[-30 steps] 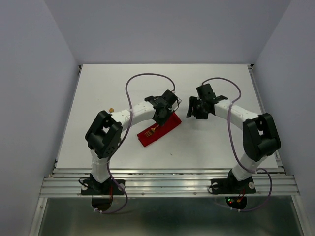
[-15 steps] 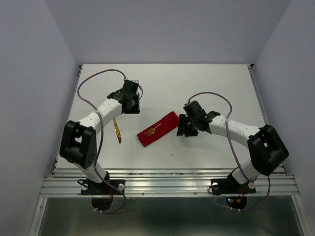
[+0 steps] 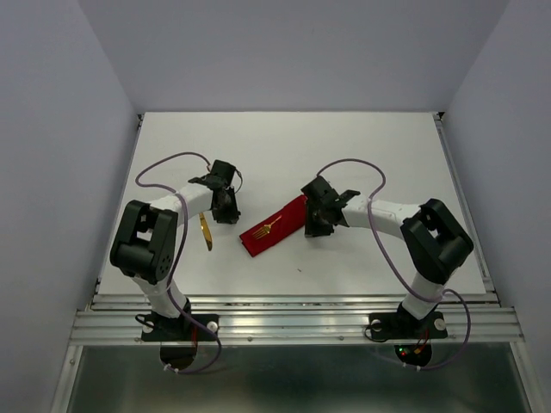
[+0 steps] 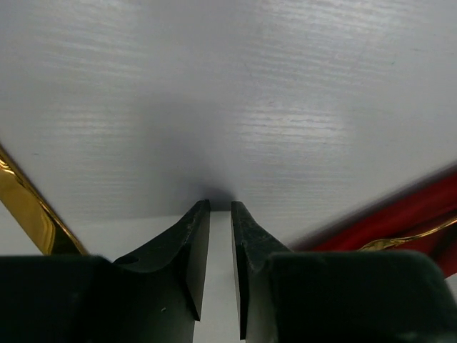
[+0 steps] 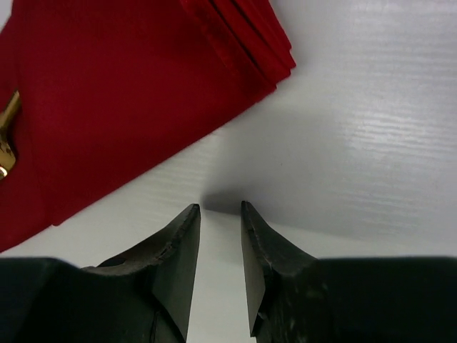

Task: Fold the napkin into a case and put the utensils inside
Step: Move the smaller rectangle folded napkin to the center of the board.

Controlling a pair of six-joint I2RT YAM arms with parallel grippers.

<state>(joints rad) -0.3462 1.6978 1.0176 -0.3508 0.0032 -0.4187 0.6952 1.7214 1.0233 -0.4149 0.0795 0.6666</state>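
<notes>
Lying on the white table [image 3: 362, 155], the case [image 3: 277, 224] runs diagonally, near-left to far-right, between the two arms. The knife [image 3: 206, 231] sits outside it, apart on its left, long axis roughly near-to-far, just beside the left gripper [image 3: 225, 209]; the left arm is plainly the nearer. The fork [image 3: 269, 228] rests on the red cloth; tucked in or not, cannot tell. The right gripper [image 5: 220, 209] is at the case's far-right end. Both pairs of jaws are nearly together, with a thin gap and nothing between. The left wrist view puts the knife at its left edge and the case at its right. The overhead view hides the jaw gaps.
</notes>
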